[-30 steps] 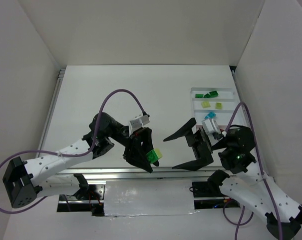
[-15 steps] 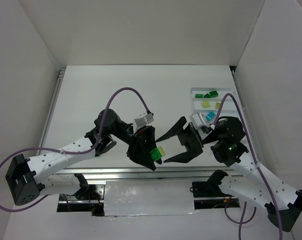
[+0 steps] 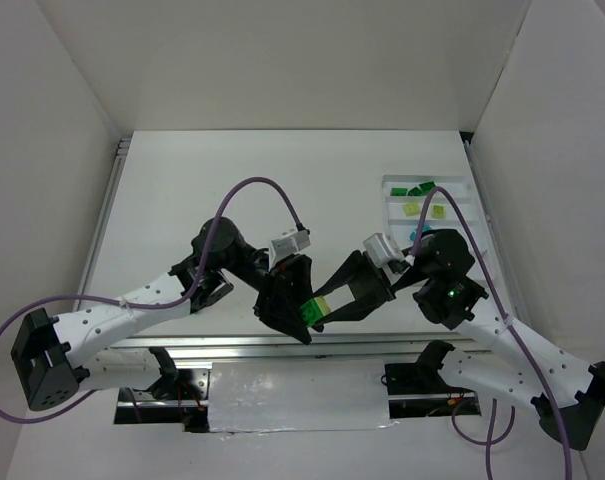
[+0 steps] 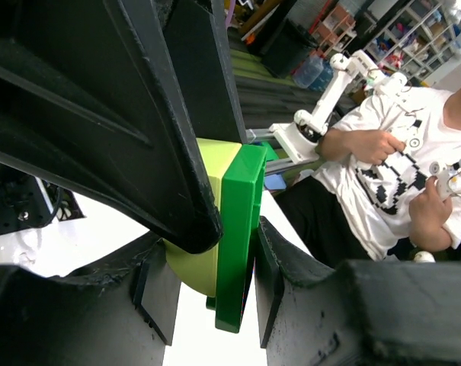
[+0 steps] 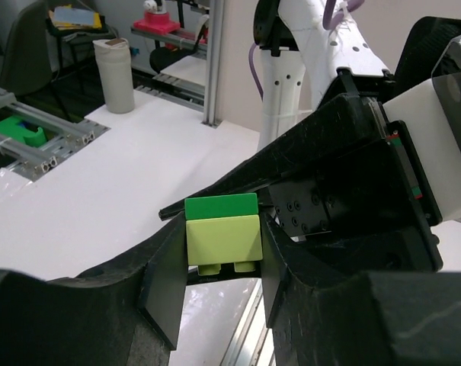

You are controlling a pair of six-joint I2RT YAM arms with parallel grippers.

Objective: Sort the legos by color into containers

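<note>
A dark green brick (image 3: 307, 313) and a yellow-green brick (image 3: 323, 305) are stuck together and held above the table's near edge. My left gripper (image 3: 302, 318) is shut across the pair. In the left wrist view the dark green brick (image 4: 238, 229) stands edge-on beside the yellow-green brick (image 4: 193, 271). My right gripper (image 5: 222, 278) is shut on the sides of the yellow-green brick (image 5: 222, 240), with the dark green brick (image 5: 221, 206) on top of it. The white tray of containers (image 3: 386, 190) at the right rear holds dark green legos (image 3: 414, 189), yellow-green legos (image 3: 412, 209) and a cyan lego (image 3: 414, 234).
A metal rail (image 3: 242, 345) runs along the table's near edge and another (image 3: 107, 220) along the left side. White walls close in the table on three sides. The left arm's purple cable (image 3: 257, 185) arches over the middle of the table.
My right gripper has swung left from beside the tray to the held bricks and gone from wide open to shut on the yellow-green brick. The left gripper shifted slightly right, still gripping.
</note>
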